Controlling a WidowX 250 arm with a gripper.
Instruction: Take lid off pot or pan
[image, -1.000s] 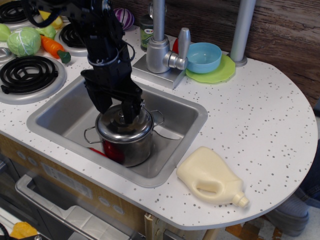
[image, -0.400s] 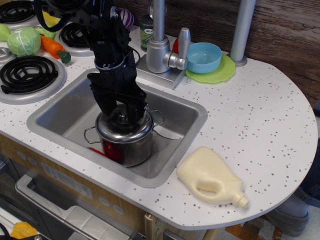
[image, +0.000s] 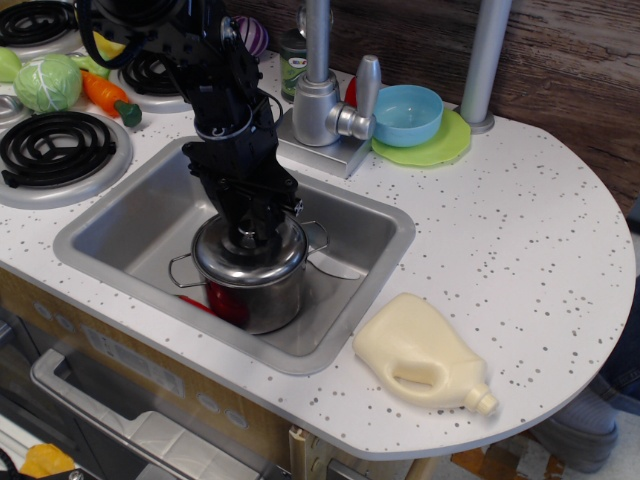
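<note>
Counter (image: 520, 230): white speckled surface with a rounded end; smooth, matte.
Bottle (image: 425, 355): cream plastic jug lying on its side near the counter's front edge, moulded handle and cap pointing right; right beside the sink's rim.
Sink (image: 120, 225): rectangular brushed-metal basin set into the counter, rounded corners.
Pot (image: 250, 290): small cylindrical stainless-steel vessel standing upright in the sink, right of the basin's centre; polished wall carries a red reflection low on the left; thin wire loop handles project at left and right.
Lid (image: 215, 255): round, shiny, slightly domed steel disc, as wide as the pot; seated level on the pot's rim, not raised.
Gripper (image: 248, 228): black pincer pointing down over the lid's centre, fingers drawn in close around the knob area; the knob itself is visible between the closing fingers.
Faucet (image: 325, 95): grey metal column with a side lever, on a flat base just behind the sink.
Bowl (image: 408, 113): light-blue, smooth, sitting on a lime-green plate (image: 445, 150) beside the faucet.
Burners (image: 55, 145): black coil rings in grey surrounds, left of the sink.
Toy vegetables (image: 48, 82): green cabbage and an orange carrot (image: 105, 93) between the burners.
</note>
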